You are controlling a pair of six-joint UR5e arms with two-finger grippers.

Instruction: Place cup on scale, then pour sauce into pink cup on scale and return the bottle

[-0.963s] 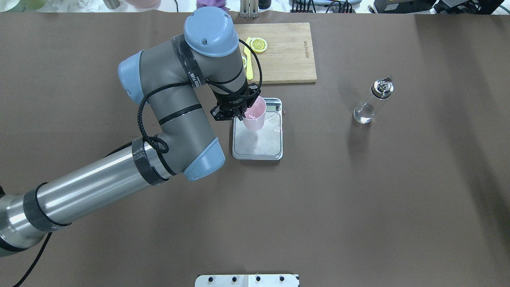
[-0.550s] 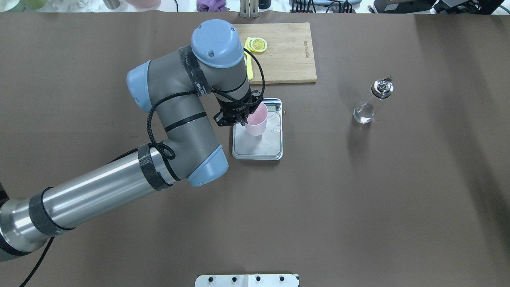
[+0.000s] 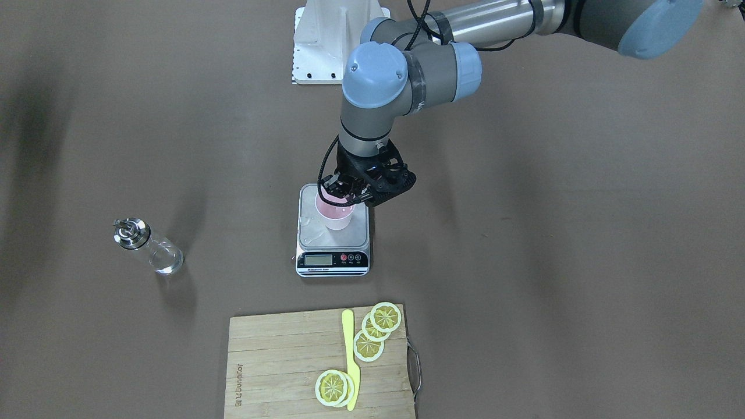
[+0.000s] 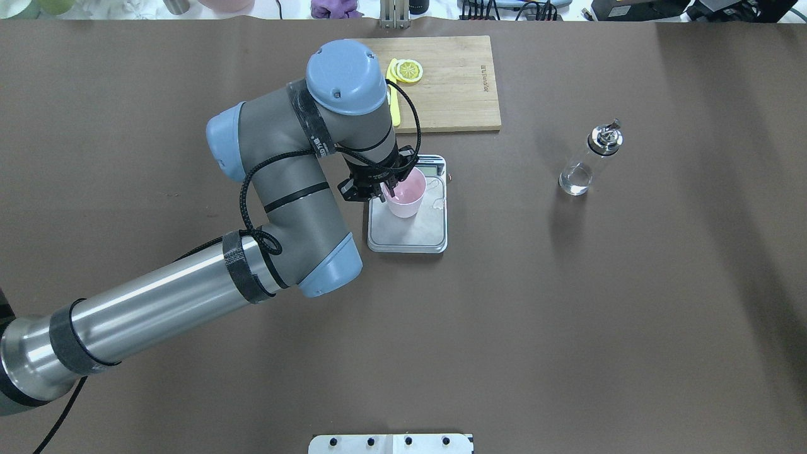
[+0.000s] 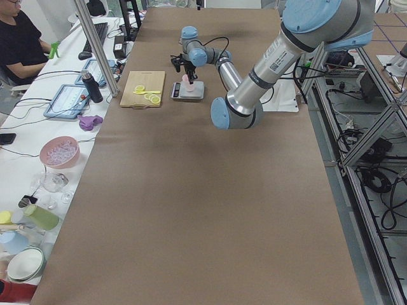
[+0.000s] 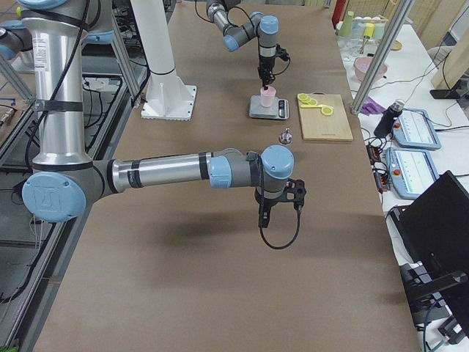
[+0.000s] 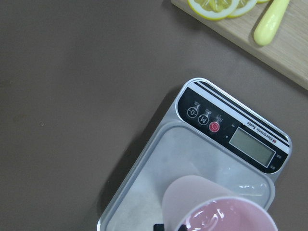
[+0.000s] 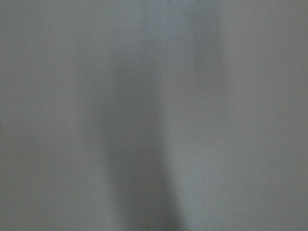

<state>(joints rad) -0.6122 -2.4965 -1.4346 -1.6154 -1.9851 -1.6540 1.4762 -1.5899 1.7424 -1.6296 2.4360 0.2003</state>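
Right gripper [image 6: 262, 220]: over the table [image 4: 567, 315] toward its right end, opening cannot be told; scale [image 4: 416, 233]: mid-table, display facing the far edge; cup [image 4: 406, 197]: upright over the platform's far left part, contact with it unclear; left gripper [image 4: 386, 186]: pinched closed on the cup's rim; bottle [image 4: 583, 169]: standing well right of the scale; cutting board [image 4: 460, 82]: at the far edge, bearing lemon slices [image 4: 408, 70] and a yellow knife [image 4: 394, 112]

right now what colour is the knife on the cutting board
Pale yellow knife, clearest in the front-facing view.
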